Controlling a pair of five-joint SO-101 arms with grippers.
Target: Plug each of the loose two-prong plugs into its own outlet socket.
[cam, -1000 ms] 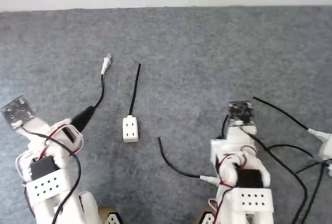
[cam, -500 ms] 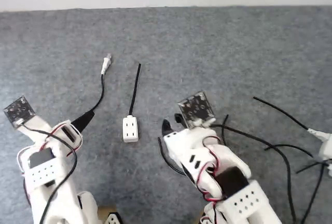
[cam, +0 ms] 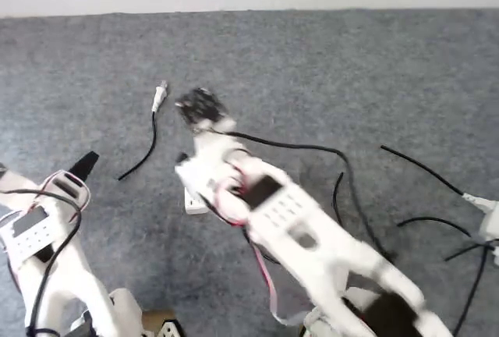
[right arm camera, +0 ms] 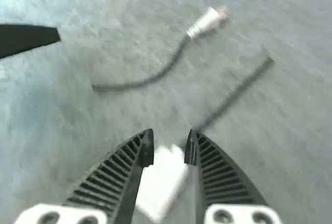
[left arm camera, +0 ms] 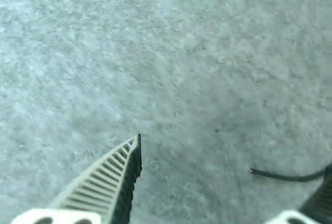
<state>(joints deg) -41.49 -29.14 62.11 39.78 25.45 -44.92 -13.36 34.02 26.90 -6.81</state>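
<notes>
At lower left of the high view, the left hand (left arm camera: 233, 156) is seen released and empty, its fingers spread wide above the grey surface (cam: 351, 64). The tail end of a black cord (cam: 144, 150) lies just beside it, so the hand is judged to be parked within reach of that cord rather than at work on it.

Further up, at upper left of centre, the loose white plug (cam: 160, 97) lies on the surface at the far end of the same cord, touched by neither hand and well apart from the socket (right arm camera: 162, 182).

At centre, the right arm is stretched diagonally across the surface, and the right hand (right arm camera: 167, 137) is sweeping high over the white socket, its fingers parted by a narrow gap with the block showing between and beneath them. No grip is yet made out. The pose is read as an approach to the loose white plug and its cord, past the socket.

At the right edge, a white fitting (cam: 490, 216) and several black leads lie loose. Whether it is plug or socket cannot be told.
</notes>
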